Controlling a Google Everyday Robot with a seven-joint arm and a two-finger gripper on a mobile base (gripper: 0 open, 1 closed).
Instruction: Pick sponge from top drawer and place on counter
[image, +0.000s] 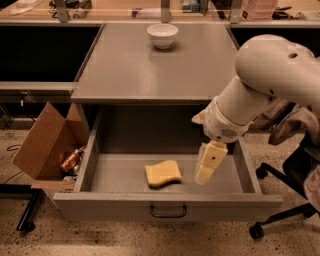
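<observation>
inside top drawer (167, 210), sponge (163, 173) lies just left of pincer (206, 172).

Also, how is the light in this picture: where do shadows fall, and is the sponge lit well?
Camera view: the counter is evenly lit, and the bowl casts only a faint shadow; the back of the top drawer lies in the counter's shadow, yet the sponge on its floor is clearly lit; the gripper, hanging just right of the sponge, is lit too.
</observation>
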